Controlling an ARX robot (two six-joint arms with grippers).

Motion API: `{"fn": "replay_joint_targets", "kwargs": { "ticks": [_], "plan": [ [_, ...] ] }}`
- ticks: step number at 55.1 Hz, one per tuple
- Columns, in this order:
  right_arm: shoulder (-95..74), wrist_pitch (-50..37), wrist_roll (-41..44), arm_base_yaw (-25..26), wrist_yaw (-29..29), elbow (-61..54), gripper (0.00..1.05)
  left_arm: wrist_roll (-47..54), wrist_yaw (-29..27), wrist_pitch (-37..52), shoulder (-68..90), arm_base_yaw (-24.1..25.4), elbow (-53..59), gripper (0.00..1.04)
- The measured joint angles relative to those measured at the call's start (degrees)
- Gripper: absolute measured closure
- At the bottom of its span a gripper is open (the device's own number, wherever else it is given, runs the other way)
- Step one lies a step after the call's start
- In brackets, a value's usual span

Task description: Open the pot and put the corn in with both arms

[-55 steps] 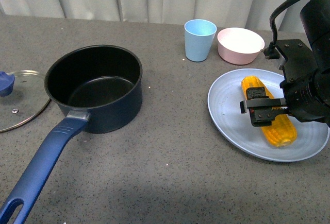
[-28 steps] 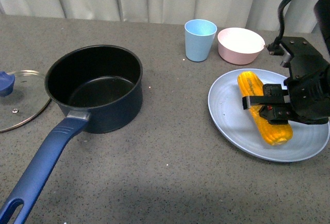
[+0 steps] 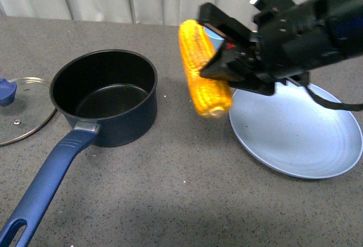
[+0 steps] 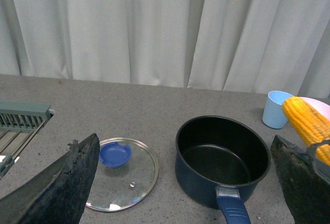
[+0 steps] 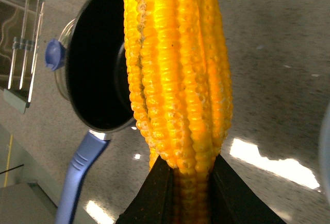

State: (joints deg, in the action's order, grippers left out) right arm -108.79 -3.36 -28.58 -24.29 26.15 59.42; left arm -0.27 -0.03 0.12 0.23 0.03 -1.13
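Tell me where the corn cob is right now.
In the front view, the corn cob is held up by the right claw, between the pot and the blue plate.

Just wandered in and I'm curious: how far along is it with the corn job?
Done: the lid lies beside the open pot. In hand: the right hand holds the corn in the air, between the plate and the pot. Left: carry it over the empty pot and let go.
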Motion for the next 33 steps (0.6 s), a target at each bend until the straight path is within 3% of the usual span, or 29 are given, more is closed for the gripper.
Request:
{"fn": "replay_joint_targets", "kwargs": {
  "ticks": [13,33],
  "plan": [
    [-8.17,2.56,-4.63,-8.09,-0.57,11.96,0.93,0.00,0.04,0.00,0.00,0.00,0.00,0.06],
    [-17.57,5.46,-8.41,-11.72,-2.34,24.61,0.93,0.00,0.02,0.00,0.00,-0.02,0.00,0.06]
  ]
}}
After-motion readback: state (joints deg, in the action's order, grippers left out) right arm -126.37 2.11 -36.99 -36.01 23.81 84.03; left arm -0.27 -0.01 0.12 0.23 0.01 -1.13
